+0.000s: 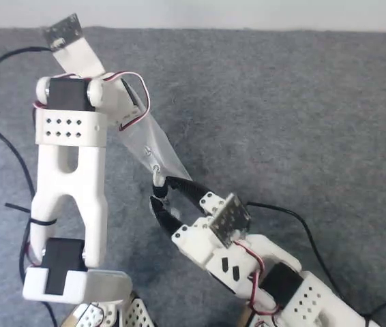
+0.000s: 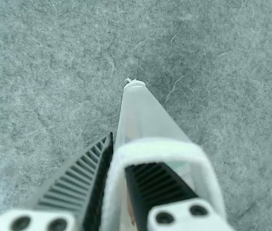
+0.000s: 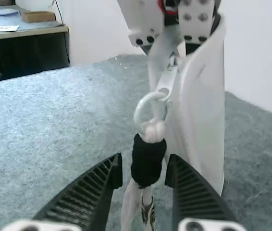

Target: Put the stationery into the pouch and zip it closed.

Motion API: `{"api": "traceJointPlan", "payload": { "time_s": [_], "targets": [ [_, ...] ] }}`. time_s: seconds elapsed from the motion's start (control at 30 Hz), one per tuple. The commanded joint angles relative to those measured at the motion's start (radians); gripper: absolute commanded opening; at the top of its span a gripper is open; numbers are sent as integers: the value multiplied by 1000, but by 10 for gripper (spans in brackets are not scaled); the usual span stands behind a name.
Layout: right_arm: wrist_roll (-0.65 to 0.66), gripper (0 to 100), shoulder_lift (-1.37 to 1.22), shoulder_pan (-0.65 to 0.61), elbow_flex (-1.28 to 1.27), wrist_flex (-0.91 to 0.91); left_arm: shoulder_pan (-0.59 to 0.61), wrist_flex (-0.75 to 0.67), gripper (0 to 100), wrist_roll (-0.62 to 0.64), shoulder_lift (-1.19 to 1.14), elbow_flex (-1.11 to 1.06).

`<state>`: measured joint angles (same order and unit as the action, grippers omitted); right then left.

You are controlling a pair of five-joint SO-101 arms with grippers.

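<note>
A clear plastic pouch (image 1: pixel 149 146) hangs above the grey carpet, with my left gripper (image 1: pixel 126 112) shut on its upper end. In the left wrist view the pouch (image 2: pixel 141 115) runs away from the gripper (image 2: pixel 121 144) to its far corner. The zip's white ring (image 3: pixel 150 108) carries a black pull (image 3: pixel 148 159), and this pull lies between the fingers of my open right gripper (image 3: pixel 145 175). From above, the right gripper (image 1: pixel 164 199) is just below the ring (image 1: pixel 157 174). Something small shows through the pouch (image 3: pixel 198 106) near its lower end; I cannot tell what it is.
Grey carpet (image 1: pixel 302 116) covers the table, with free room to the right and far side. Black cables (image 1: pixel 2 143) trail along the left edge and another runs behind the right arm (image 1: pixel 295 221).
</note>
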<state>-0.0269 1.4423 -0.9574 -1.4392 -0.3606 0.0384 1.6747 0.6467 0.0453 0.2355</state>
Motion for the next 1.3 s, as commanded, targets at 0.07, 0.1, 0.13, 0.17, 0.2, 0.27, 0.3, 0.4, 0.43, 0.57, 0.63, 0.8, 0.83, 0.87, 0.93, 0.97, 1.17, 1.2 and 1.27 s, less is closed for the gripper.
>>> {"api": "traceJointPlan", "payload": {
  "time_s": [0.07,0.1,0.13,0.17,0.2,0.27,0.3,0.4,0.43,0.57,0.63,0.8,0.83,0.87,0.93,0.97,1.17,1.2,1.27],
  "targets": [
    [-29,149,-71,10,95,22,0,-14,10,12,6,8],
    [-29,149,-67,10,97,27,0,-14,10,12,8,8],
    [-29,149,-62,10,97,28,0,-14,10,12,8,8],
    [-29,149,-59,10,97,28,0,-14,10,12,9,10],
    [-31,149,-61,10,97,30,0,-14,10,12,9,12],
    [-31,149,-67,10,97,50,0,-15,10,12,9,12],
    [-31,149,-67,12,94,65,0,-15,10,12,11,12],
    [-31,149,-67,13,92,85,0,-15,10,12,11,12],
    [-32,149,-67,10,94,85,0,-15,10,12,11,12],
    [-32,149,-67,10,97,85,0,-15,10,12,9,12],
    [-32,149,-67,10,97,87,0,-15,10,12,9,12],
    [-32,146,-68,15,72,150,0,-15,10,12,6,12],
    [-31,145,-68,15,66,156,0,-15,10,12,6,12],
    [-31,145,-68,15,64,160,0,-15,10,12,6,12],
    [-31,145,-68,15,64,160,0,-15,10,12,6,12],
    [-31,145,-68,15,64,159,0,-15,10,12,6,12],
    [-31,143,-68,15,55,159,0,-15,10,12,6,8],
    [-31,143,-68,15,55,157,0,-15,10,12,6,8],
    [-31,143,-68,15,55,154,0,-14,10,12,6,8]
  ]
}}
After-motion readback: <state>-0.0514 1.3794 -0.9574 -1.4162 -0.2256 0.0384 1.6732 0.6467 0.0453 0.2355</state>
